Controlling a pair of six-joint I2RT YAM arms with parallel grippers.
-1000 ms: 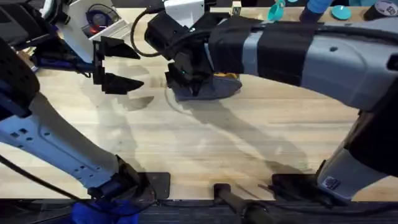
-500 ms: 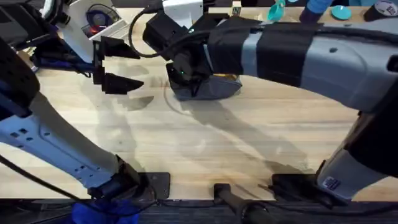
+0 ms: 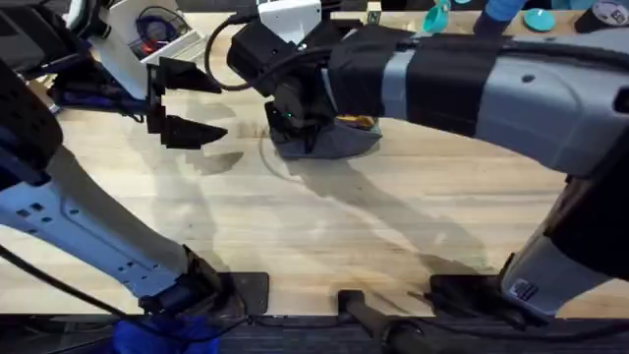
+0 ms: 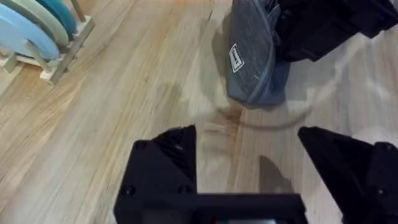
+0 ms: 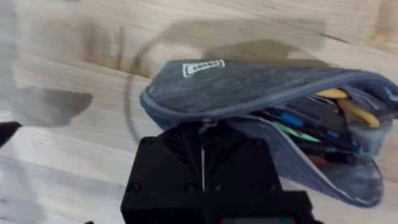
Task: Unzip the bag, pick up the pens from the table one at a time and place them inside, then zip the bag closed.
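Pouch lies part-open on desk, right gripper pinched on zipper pull apparently to zip it, left gripper spread, idle.

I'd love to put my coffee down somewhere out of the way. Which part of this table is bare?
The widest bare stretch of the table lies between the pencil pouch and the arm bases nearest the camera. The strip between the open left gripper and the pouch is narrower. It is crowded around the pouch, where the right gripper sits shut at its zipper.
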